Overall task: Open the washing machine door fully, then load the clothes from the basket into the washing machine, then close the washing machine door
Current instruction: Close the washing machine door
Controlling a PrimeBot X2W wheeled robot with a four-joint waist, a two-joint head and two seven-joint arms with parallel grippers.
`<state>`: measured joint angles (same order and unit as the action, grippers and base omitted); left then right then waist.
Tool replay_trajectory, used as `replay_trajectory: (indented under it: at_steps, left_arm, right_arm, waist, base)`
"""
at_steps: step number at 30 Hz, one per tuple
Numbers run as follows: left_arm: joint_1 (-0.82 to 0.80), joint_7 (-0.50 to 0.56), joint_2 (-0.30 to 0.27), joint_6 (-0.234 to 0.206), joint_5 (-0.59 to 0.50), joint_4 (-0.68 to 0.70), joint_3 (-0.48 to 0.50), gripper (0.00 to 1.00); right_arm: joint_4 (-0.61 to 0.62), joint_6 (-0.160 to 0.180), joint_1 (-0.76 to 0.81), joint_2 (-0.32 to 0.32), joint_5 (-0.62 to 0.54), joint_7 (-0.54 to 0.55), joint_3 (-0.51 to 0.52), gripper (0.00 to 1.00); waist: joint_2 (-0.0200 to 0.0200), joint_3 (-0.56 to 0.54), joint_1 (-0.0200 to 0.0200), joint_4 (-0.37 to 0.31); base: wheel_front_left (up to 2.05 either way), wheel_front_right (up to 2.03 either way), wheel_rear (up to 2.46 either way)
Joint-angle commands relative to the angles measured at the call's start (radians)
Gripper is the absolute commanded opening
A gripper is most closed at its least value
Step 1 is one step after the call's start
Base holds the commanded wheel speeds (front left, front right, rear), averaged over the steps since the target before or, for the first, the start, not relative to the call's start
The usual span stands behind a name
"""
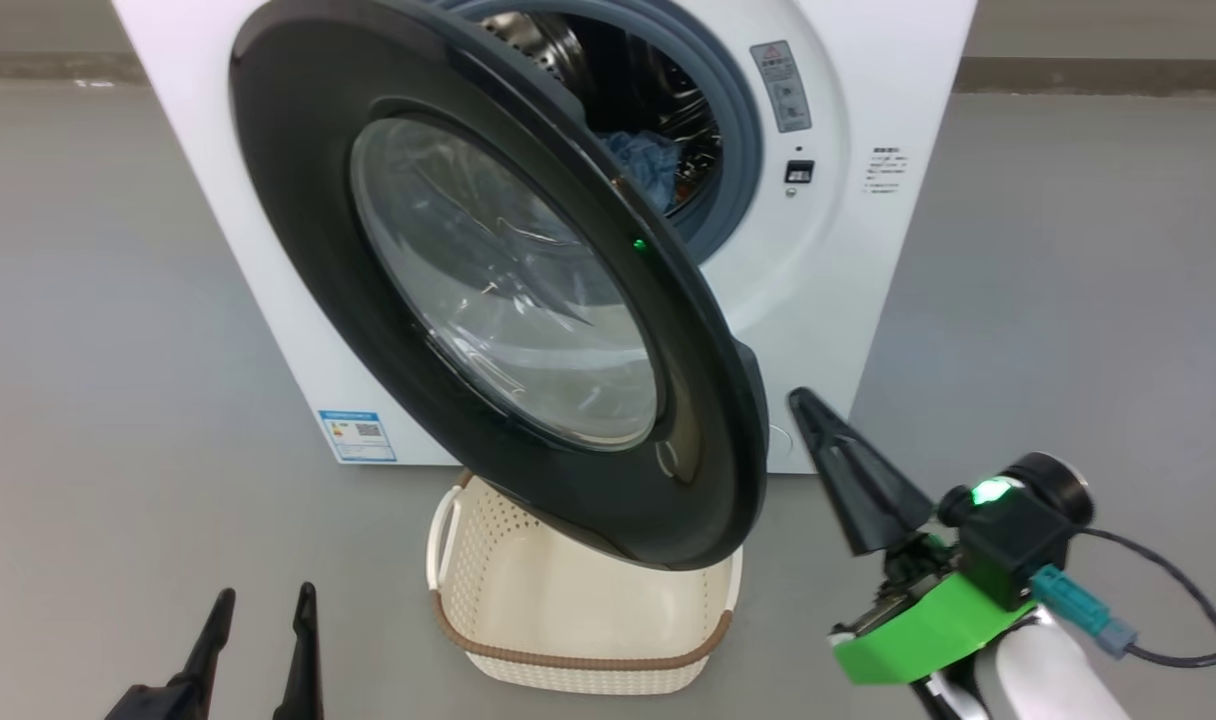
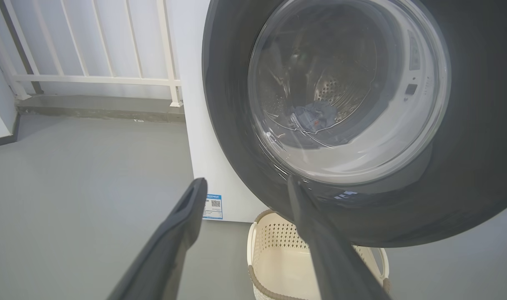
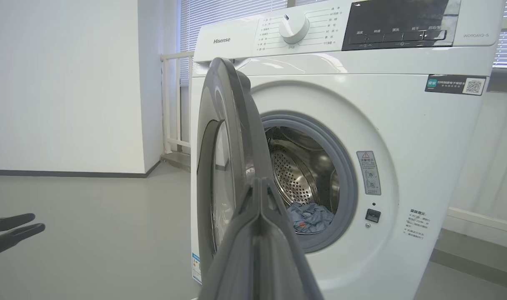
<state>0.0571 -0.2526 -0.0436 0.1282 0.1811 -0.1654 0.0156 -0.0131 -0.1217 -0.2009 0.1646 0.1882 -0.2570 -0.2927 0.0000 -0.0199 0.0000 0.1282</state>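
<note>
The large round glossy black washing machine door is found half open on the white boxy washing machine, hinged left, its free edge pointed at the robot. Light blue clothes are seen in the drum; the cream perforated plastic basket is set under the door. The right tool, 2 fingers together, is poised beside that edge, nothing gripped. The left tool is spread wide, empty.

Head looks down; all views share door.
</note>
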Motion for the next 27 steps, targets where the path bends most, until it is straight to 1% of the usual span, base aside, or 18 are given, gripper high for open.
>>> replay_trajectory:
  at_steps: [1, 6, 10, 14, 19, 27]
  left_arm:
    - [-0.029, -0.009, -0.007, 0.002, 0.001, 0.017, 0.03, 1.0]
    - [-0.036, -0.009, -0.007, 0.002, 0.004, 0.015, 0.016, 1.0]
    - [-0.038, -0.009, -0.007, 0.002, 0.009, 0.019, 0.008, 1.0]
    - [-0.043, -0.009, -0.007, 0.002, 0.013, 0.028, -0.002, 1.0]
    - [-0.053, -0.009, -0.007, 0.002, 0.014, 0.039, -0.015, 1.0]
    - [-0.079, -0.009, -0.007, 0.002, 0.027, 0.056, -0.044, 1.0]
  right_arm:
    - [0.03, -0.009, -0.034, -0.004, 0.013, -0.005, -0.027, 0.0]
    - [0.037, -0.009, -0.037, -0.012, 0.025, -0.005, -0.101, 0.0]
    - [0.012, -0.009, -0.025, -0.018, 0.038, -0.005, -0.15, 0.0]
    - [-0.025, -0.009, -0.013, -0.024, 0.045, -0.005, -0.175, 0.0]
    - [-0.087, -0.009, -0.014, -0.036, 0.056, -0.005, -0.181, 0.0]
    - [-0.127, -0.009, -0.05, -0.049, 0.057, -0.005, -0.174, 0.0]
  waist:
    - [0.0, -0.004, 0.0, 0.011]
    - [0.0, -0.003, 0.0, 0.036]
    - [0.0, 0.003, 0.0, 0.051]
    - [0.0, 0.02, 0.0, 0.063]
    - [0.0, 0.048, 0.0, 0.081]
    - [0.0, 0.097, 0.0, 0.103]
  base:
    - [0.0, 0.0, 0.0]
    - [0.0, 0.0, 0.0]
    - [0.0, 0.0, 0.0]
    - [0.0, 0.0, 0.0]
    - [0.0, 0.0, 0.0]
    - [0.0, 0.0, 0.0]
